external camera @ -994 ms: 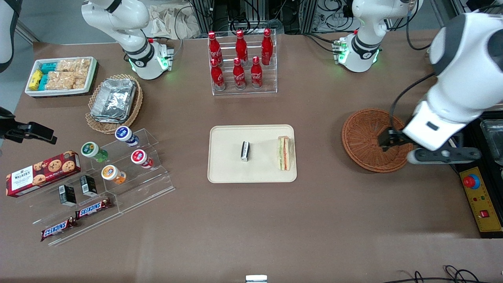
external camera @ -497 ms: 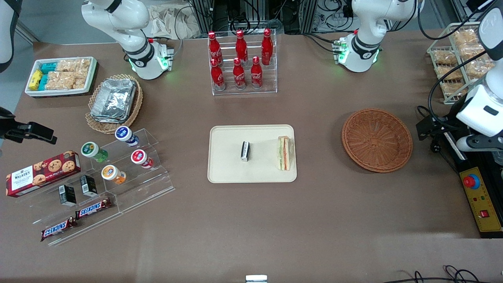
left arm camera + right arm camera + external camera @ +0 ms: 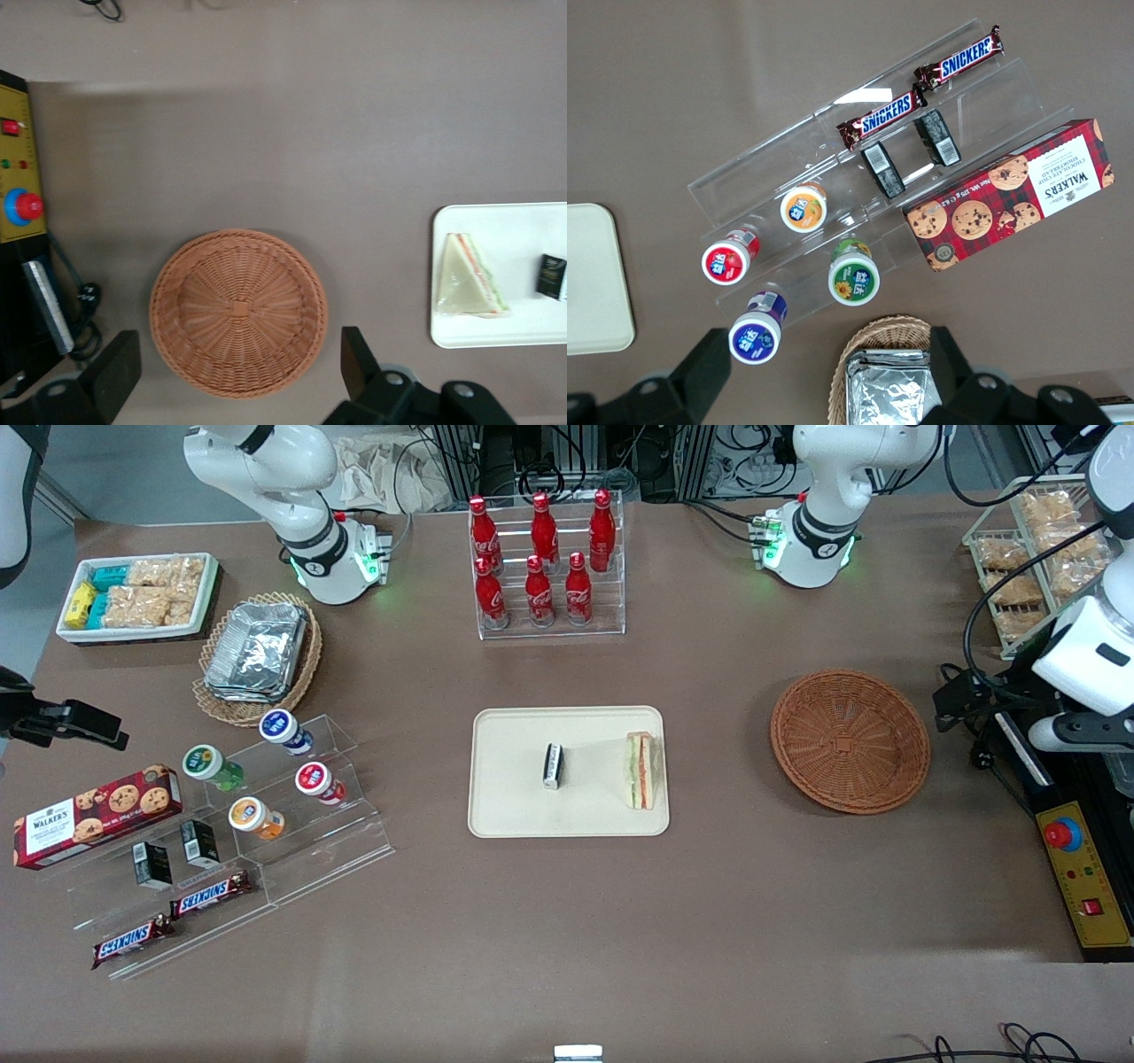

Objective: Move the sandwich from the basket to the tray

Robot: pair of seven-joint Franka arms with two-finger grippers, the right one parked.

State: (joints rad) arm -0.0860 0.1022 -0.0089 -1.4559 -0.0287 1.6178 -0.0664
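Observation:
The sandwich (image 3: 640, 771) (image 3: 469, 279) lies on the cream tray (image 3: 514, 806) (image 3: 514, 328), near the tray's edge that faces the basket. The reddish-brown wicker basket (image 3: 849, 741) (image 3: 237, 312) holds nothing. My left gripper (image 3: 957, 704) (image 3: 237, 354) hangs raised beside the basket, toward the working arm's end of the table. It is open, and its black fingers (image 3: 354, 350) stand wide apart with nothing between them.
A small black packet (image 3: 553, 766) (image 3: 551, 276) also lies on the tray. A control box with a red button (image 3: 1076, 868) (image 3: 18, 181) sits at the table edge near the gripper. A wire rack of snacks (image 3: 1032, 549) and a cola bottle rack (image 3: 545, 558) stand farther from the camera.
The gripper has left the basket's rim, rising and moving toward the working arm's end of the table. The sandwich has stayed on the tray.

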